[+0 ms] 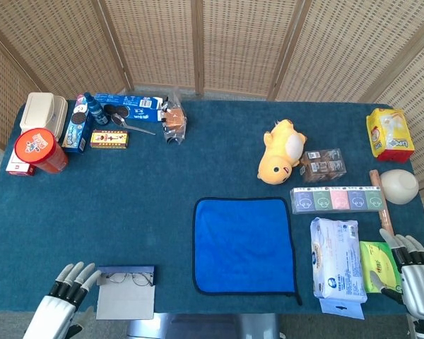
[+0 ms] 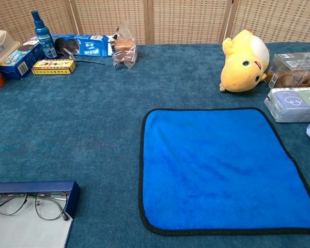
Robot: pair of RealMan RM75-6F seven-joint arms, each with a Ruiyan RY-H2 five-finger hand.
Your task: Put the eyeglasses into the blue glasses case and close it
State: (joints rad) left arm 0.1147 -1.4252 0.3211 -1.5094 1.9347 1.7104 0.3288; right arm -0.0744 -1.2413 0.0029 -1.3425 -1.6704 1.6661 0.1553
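head view: eyeglasses (image 1: 131, 280) lie in the open glasses case (image 1: 126, 291), unheld

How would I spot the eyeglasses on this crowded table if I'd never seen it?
Start at the bright blue cloth in the middle of the table's near edge and look toward the left corner. There an open case, dark blue with a pale lining, holds the eyeglasses: thin wire frames with clear lenses.
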